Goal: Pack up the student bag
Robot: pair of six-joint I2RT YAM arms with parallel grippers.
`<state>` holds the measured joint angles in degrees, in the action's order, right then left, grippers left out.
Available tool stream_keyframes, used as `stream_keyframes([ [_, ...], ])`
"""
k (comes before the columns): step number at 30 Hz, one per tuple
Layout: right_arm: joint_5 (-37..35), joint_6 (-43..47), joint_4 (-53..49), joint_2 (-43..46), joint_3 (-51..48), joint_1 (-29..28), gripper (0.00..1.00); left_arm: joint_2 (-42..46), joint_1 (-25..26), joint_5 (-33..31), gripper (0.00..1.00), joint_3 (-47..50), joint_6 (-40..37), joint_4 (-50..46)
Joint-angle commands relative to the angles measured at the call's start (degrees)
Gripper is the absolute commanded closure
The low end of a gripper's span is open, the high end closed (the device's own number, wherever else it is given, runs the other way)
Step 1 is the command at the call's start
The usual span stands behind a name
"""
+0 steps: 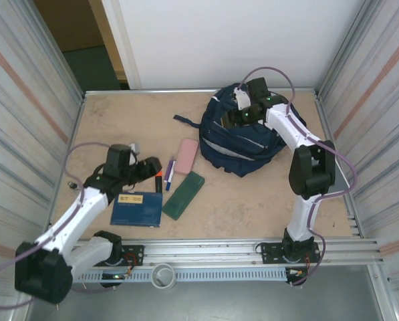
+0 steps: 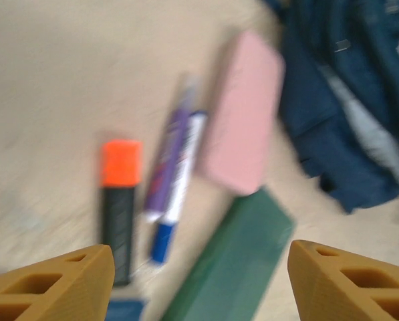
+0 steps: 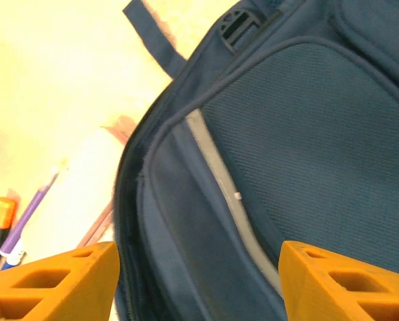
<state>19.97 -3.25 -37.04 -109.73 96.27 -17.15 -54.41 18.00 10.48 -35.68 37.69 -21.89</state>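
I see student bag (image 1: 242,144) at far right corner of table (image 1: 266,207), close to far edge. My right gripper (image 3: 198,254) hangs over it, fingers spread. My left gripper (image 2: 199,257) spread too (blurred view) above pens (image 2: 176,167), mid-left. Open room toward near right edge.

- A robot test cell in a lab: ribbed panel walls (image 1: 19,114) close off the left and right sides.
- A plain white board (image 1: 232,40) stands at the far end.
- Two cabled arms, the left arm (image 1: 72,217) and the right arm (image 1: 311,170), are bolted to an aluminium rail (image 1: 212,251) at the near edge of the pale wooden surface (image 1: 252,204).
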Motion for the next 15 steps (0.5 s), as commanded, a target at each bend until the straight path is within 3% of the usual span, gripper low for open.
stream_keyframes([
  [1, -3.4, -3.1, 2.7, 6.7, -3.8, -3.6, 0.33, 4.3, -0.1, -7.7, 0.31, 5.4, 1.4, -11.4],
  [10, -6.9, -4.7, 5.6, 10.7, -11.6, -10.4, 0.28, 3.8, -0.6, -5.4, 0.32, 12.6, 2.6, -6.9],
  [15, -7.6, -5.8, 5.0, 9.2, -12.3, -11.3, 0.29, -5.1, -6.8, 1.0, 0.35, 13.9, 0.0, 3.8],
])
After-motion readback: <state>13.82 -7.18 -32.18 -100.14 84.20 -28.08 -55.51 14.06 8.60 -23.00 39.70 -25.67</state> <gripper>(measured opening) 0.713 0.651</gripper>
